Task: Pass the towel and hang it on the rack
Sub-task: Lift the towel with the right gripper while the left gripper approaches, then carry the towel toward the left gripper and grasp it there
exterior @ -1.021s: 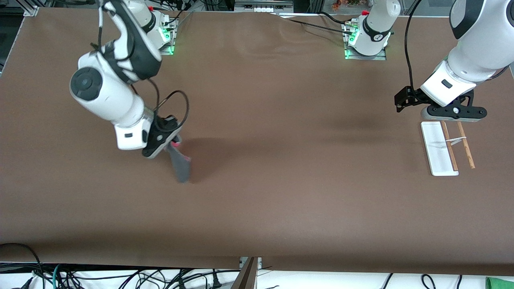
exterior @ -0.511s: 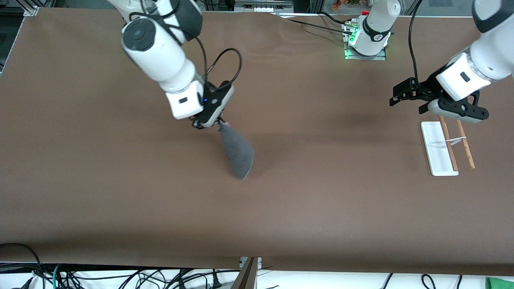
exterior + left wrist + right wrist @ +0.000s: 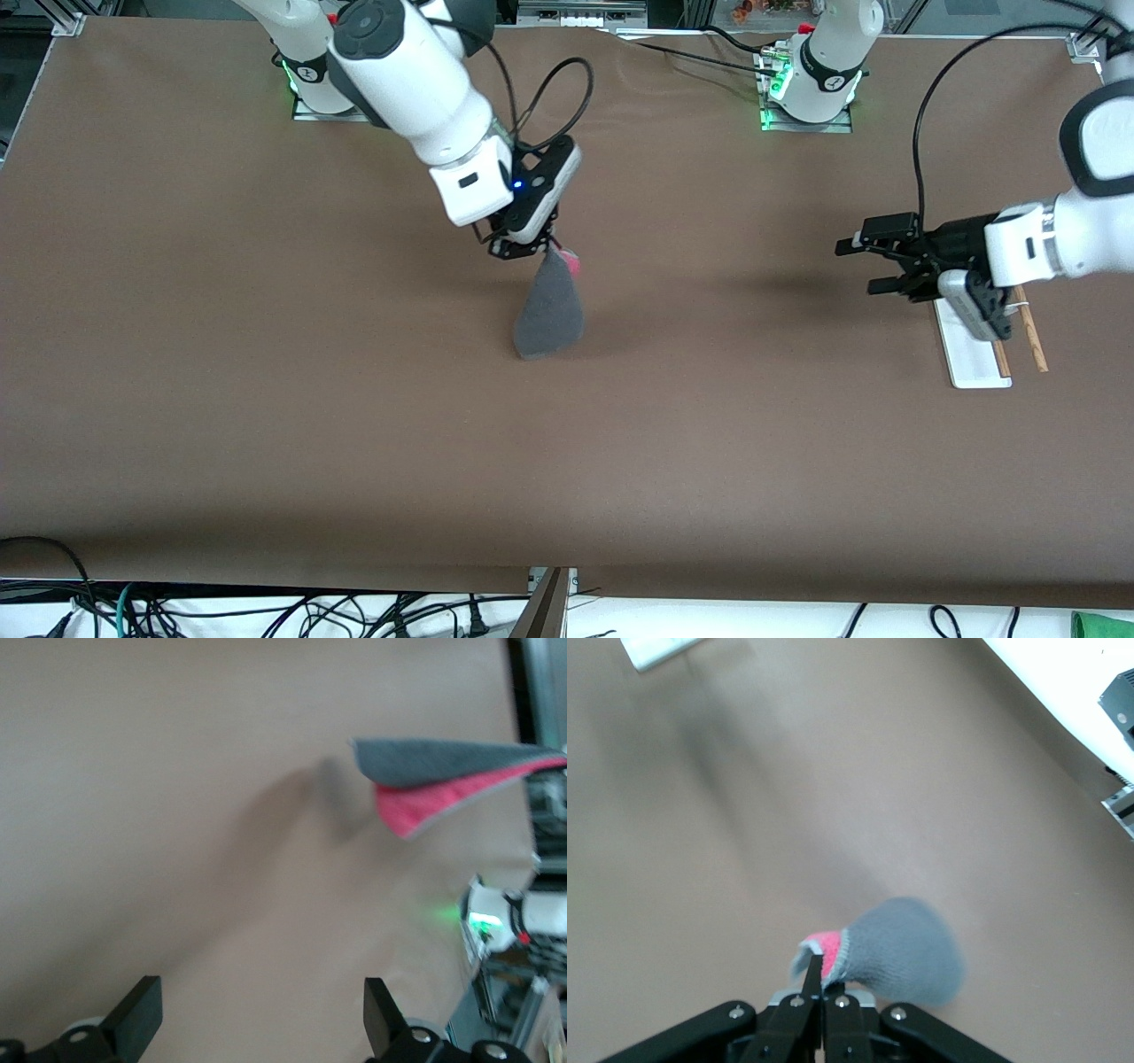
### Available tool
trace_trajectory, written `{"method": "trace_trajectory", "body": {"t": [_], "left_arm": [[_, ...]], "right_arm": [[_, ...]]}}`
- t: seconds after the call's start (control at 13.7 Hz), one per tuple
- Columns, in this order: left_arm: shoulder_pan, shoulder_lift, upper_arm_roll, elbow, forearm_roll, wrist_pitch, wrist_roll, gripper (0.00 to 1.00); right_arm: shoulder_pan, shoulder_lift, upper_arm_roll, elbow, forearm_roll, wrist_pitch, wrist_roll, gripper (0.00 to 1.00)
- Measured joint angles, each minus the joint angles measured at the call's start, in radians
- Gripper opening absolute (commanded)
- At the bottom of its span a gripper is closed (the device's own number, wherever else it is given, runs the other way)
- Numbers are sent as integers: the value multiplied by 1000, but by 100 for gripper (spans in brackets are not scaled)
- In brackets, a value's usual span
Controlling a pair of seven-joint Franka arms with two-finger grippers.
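- Since a second earlier, the right gripper (image 3: 524, 248) had carried the towel (image 3: 549, 306) from the right arm's end of the bench (image 3: 266, 425) to over its middle, and the left gripper (image 3: 864, 263) had swung out from above the rack (image 3: 974, 350) toward the middle.
- Jaws of the right gripper (image 3: 822, 979) were pressed together, pinching one corner of the towel (image 3: 895, 952).
- From that pinch the towel hung clear of the bench, its dark grey face outward and a sliver of pink-red showing at the pinched corner.
- Jaws of the left gripper (image 3: 261, 1019) stood spread, nothing between them, held in the air beside the rack and pointed toward the towel (image 3: 452, 780).
- Seen from the left wrist, the towel showed both faces, grey over pink-red, with its shadow falling on the bench (image 3: 177, 815).
- At the left arm's end of the bench stood the rack, its white base and two brown rods partly covered by the left arm's wrist.
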Motion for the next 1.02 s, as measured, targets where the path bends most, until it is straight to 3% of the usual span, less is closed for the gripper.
{"method": "trace_trajectory", "body": {"t": [0.51,0.8,1.02], "left_arm": [[-13,190,-49,0,-299,-26,578,100],[-39,276,-70,2,-424,-26,797,100],[-61,315,-73,2,-450,-26,880,100]], "right_arm": [[94,123,-8,74,-1,114,198,0],[148,169,-24,145,-17,118,255,0],[181,196,-27,190,-72,118,282,0]]}}
